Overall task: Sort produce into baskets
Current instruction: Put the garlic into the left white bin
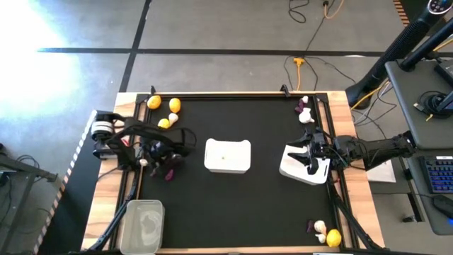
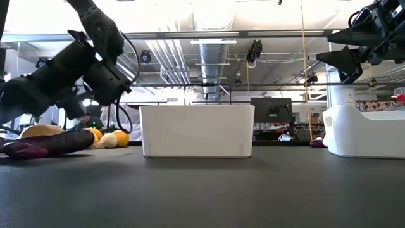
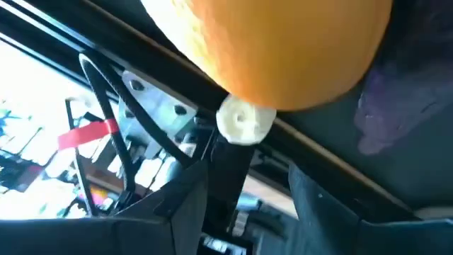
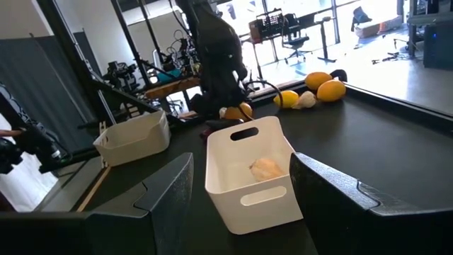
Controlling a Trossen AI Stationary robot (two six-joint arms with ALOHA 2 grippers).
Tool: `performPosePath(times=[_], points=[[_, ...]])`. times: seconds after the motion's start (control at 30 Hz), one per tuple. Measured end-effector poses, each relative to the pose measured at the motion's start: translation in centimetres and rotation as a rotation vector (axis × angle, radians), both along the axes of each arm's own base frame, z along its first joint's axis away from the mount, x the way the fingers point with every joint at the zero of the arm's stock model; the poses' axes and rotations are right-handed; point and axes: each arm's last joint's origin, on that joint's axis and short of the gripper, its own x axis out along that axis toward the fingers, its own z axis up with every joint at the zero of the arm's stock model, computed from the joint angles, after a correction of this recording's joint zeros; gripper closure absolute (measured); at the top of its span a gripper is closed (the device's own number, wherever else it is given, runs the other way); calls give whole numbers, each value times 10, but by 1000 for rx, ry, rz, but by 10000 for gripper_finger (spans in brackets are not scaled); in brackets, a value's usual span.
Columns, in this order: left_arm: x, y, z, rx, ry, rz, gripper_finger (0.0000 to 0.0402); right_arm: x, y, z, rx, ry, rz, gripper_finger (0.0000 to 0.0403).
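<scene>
My left gripper (image 1: 151,157) is open and low at the table's left. It points at an orange close in front of it, with a small white garlic bulb (image 3: 244,120) and a dark purple vegetable (image 1: 170,170) beside it. The arm hides that orange in the high view. My right gripper (image 1: 309,154) is open and empty above the right white tray (image 1: 294,170). The middle white tray (image 1: 227,156) holds a pale bulb (image 4: 267,168). The clear tub (image 1: 144,225) stands at the near left.
Lemons and a garlic bulb (image 1: 173,117) lie at the far left. Garlic and a purple piece (image 1: 306,113) lie at the far right. A lemon (image 1: 333,238), a garlic bulb and a purple piece lie at the near right corner. A raised frame edges the black mat.
</scene>
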Motion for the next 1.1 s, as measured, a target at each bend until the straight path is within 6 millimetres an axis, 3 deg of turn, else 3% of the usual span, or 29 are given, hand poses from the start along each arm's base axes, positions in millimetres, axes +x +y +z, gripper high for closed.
performPosePath(times=[0.33,0.67,0.83,1.1], points=[[-8,-13,13,16,-95,-58,228,0,0,0,0,0,0,174],[-15,-64,23,94,-176,-283,239,0,0,0,0,0,0,174],[-16,-81,13,-8,-94,-447,246,0,0,0,0,0,0,174],[-9,-84,-18,-145,100,-640,247,0,0,0,0,0,0,174]])
